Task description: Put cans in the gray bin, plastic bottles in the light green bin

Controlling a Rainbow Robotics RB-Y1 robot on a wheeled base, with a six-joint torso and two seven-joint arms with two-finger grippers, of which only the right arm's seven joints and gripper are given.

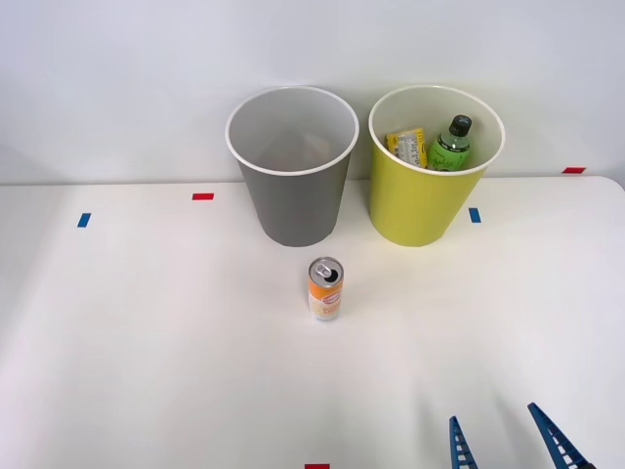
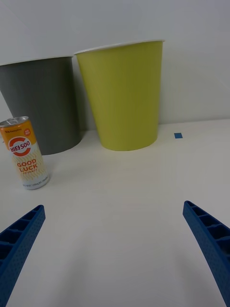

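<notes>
The right tool [image 1: 508, 440] hangs wide open, holding nothing, well to the right of the can [image 1: 325, 289].

We note a white tabletop [image 1: 146, 371] under a pale wall [image 1: 117, 78]. Red tape marks [image 1: 202, 196] sit upper left, far right and bottom centre; blue tape marks [image 1: 84, 220] far left and right of centre.
</notes>
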